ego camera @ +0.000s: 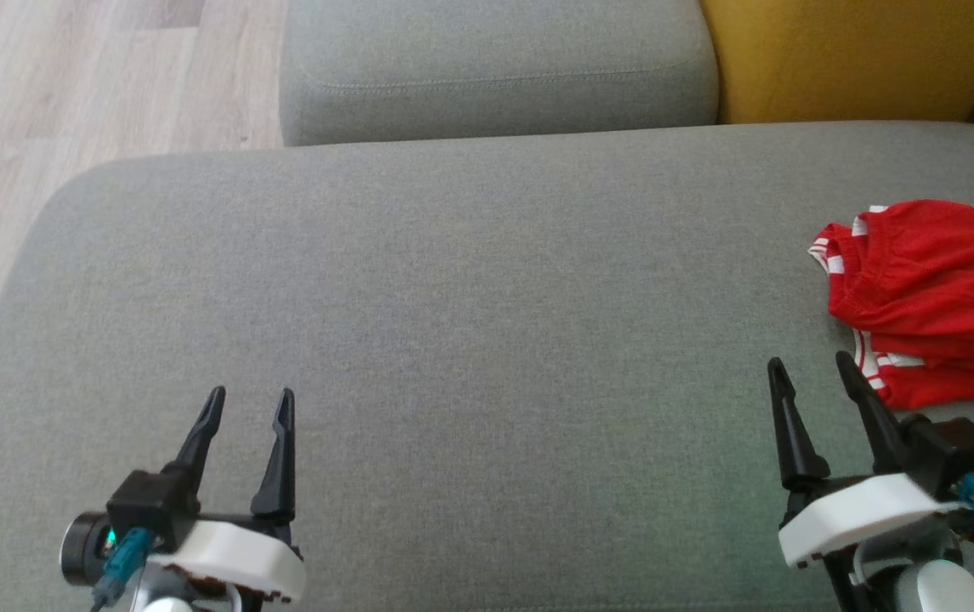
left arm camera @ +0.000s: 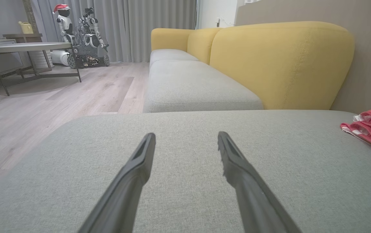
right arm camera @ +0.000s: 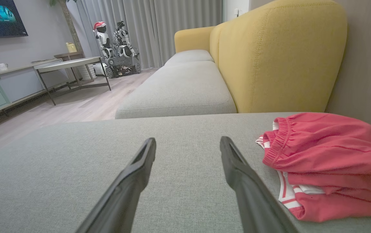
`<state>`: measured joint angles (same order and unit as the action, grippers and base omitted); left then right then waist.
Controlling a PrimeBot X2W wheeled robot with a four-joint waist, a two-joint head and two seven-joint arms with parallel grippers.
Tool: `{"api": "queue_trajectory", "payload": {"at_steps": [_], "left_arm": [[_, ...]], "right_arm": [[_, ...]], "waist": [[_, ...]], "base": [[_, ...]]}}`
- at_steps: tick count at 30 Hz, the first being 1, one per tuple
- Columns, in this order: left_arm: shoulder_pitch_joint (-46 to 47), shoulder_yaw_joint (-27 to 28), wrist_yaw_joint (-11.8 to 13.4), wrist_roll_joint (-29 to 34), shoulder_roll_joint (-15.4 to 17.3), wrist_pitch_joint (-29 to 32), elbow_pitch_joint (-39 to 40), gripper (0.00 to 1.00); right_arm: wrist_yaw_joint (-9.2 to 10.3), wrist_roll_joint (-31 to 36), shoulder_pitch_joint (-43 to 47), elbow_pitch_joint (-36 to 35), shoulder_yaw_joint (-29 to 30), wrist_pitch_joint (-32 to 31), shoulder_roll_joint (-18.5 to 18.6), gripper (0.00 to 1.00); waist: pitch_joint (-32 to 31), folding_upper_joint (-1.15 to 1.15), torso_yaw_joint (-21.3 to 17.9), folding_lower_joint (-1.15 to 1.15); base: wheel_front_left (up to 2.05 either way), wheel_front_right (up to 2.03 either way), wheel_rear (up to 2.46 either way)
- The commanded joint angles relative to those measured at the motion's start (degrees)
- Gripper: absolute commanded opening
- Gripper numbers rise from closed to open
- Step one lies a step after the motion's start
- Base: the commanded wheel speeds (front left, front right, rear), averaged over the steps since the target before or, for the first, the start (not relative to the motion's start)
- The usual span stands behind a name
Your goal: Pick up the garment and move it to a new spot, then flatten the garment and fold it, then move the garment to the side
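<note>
A living room with a pale wood-plank floor (ego camera: 70, 85) and long grey curtains (left arm camera: 146, 29) holds a sofa with a mustard-yellow upholstered backrest (right arm camera: 279, 55). The work lies on its broad grey woven-fabric seat cushion (ego camera: 453, 297). The garment (ego camera: 937, 289), a red piece of soft cloth with a gathered elastic band and white striped trim, lies at the far right of that cushion, running off the right edge of the head view. It sits in several stacked layers, the gathered band on top and the striped hem peeping out beneath. It is a compact, slightly puffy pile rather than a spread sheet.

The left gripper (ego camera: 251, 393) hangs low over the near left of the cushion, its two dark fingers spread wide with nothing between them, well apart from the garment. The right gripper (ego camera: 809, 359) is likewise wide and empty, just beside the garment's near corner. Whether its right finger brushes the hem I cannot tell.

Judging by the layered pile lying at the side, the folding and setting aside look done, with little or nothing left. An untouched heap would look much alike, though, so this could equally be the start.
</note>
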<state>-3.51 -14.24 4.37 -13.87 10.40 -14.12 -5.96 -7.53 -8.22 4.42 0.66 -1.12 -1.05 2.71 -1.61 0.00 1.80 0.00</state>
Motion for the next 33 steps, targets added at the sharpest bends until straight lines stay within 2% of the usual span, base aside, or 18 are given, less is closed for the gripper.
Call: {"api": "queue_trajectory", "payload": {"at_steps": [1, 33], "left_arm": [[1.86, 1.80, 0.38, -0.55, 0.94, -0.06, 1.92, 1.00], [1.37, 1.25, 2.14, -1.33, 1.78, 0.12, 1.71, 1.00]], "right_arm": [[0.04, 0.28, -1.37, -2.48, -1.43, -0.10, 0.20, 1.00], [0.04, 0.05, -1.42, -2.04, -1.58, -0.74, 0.17, 1.00]], "waist": [[-0.19, 0.00, -0.08, 0.00], [-1.03, 0.00, -0.09, 0.00]], "base": [[0.00, 0.00, 0.00], [0.00, 0.00, 0.00]]}}
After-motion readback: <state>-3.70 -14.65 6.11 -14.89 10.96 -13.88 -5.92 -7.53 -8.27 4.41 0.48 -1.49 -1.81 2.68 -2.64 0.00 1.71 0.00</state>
